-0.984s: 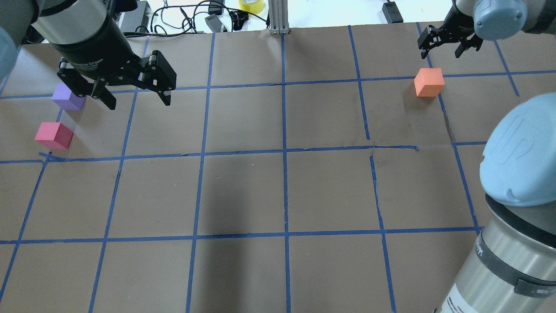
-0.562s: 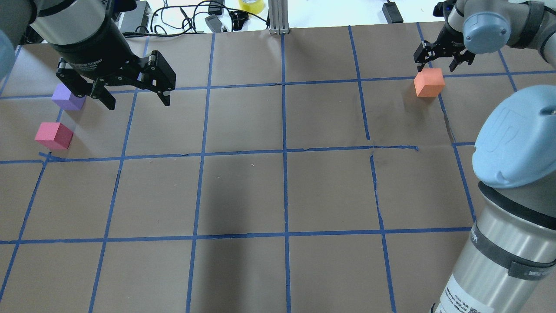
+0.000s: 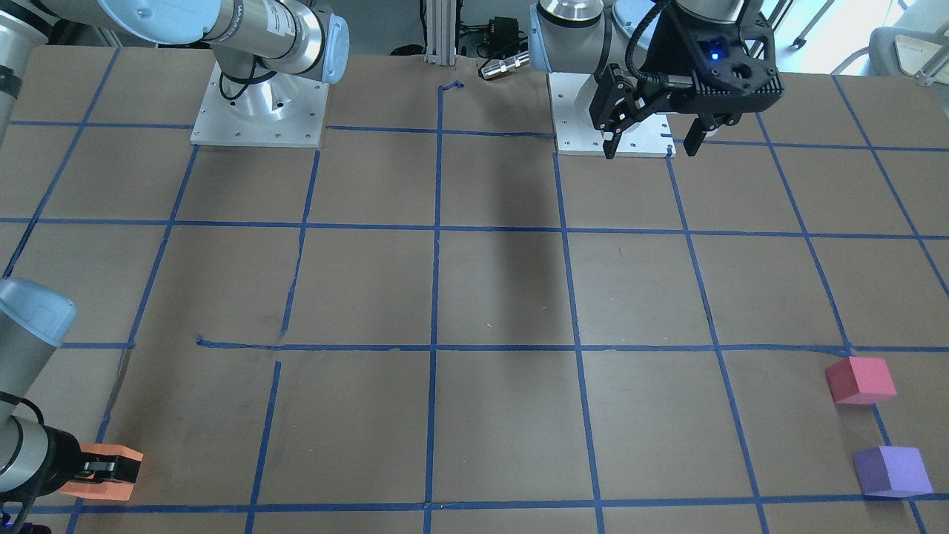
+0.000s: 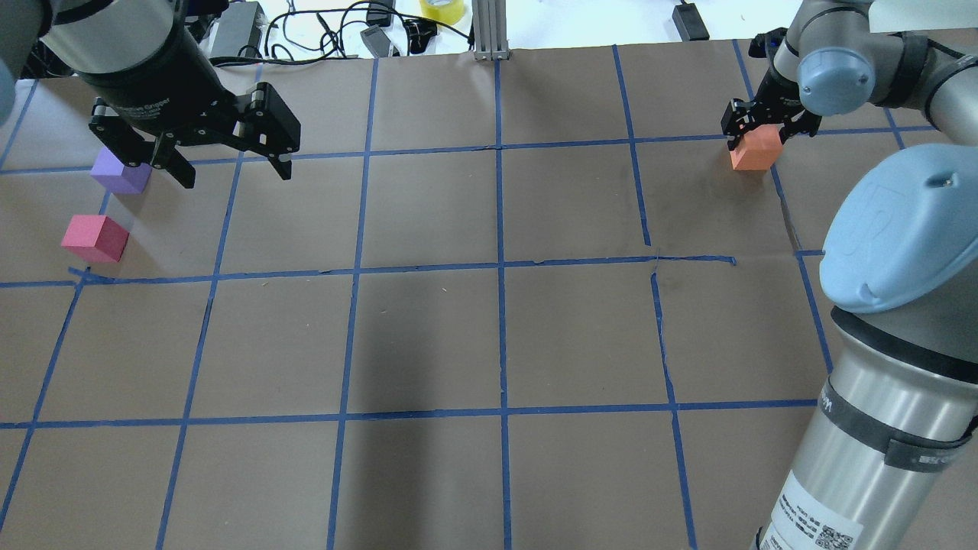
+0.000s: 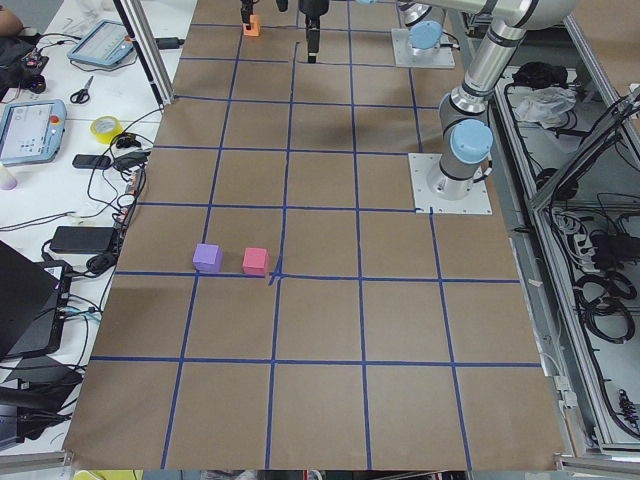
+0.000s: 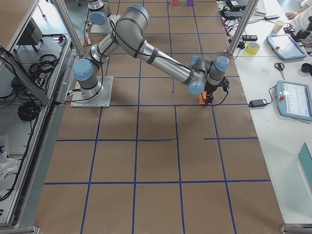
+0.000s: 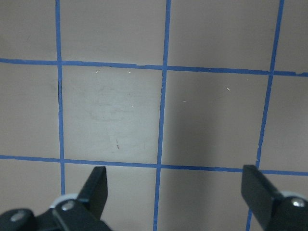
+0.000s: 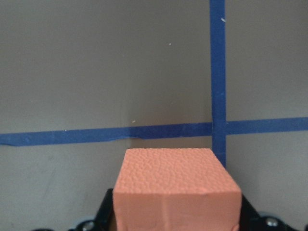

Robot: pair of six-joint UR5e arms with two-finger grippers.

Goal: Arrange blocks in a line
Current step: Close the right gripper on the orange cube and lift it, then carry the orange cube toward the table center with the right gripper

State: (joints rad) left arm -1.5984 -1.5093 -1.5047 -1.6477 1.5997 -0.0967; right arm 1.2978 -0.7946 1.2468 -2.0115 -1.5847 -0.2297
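Note:
The orange block sits on the table at the far right, also in the front view and filling the right wrist view. My right gripper is lowered over it, jaws open, one finger on each side, close to its faces. The purple block and the red-pink block sit side by side at the far left, also in the front view: purple, red-pink. My left gripper hangs open and empty above the table, right of the purple block.
Brown paper with a blue tape grid covers the table. Cables, a tape roll and devices lie beyond the far edge. The right arm's elbow looms over the near right. The arm bases stand on the robot's side.
My right gripper has come down and forward from behind the orange block to straddle it. My left gripper has shifted slightly left and away. The blocks have not moved.

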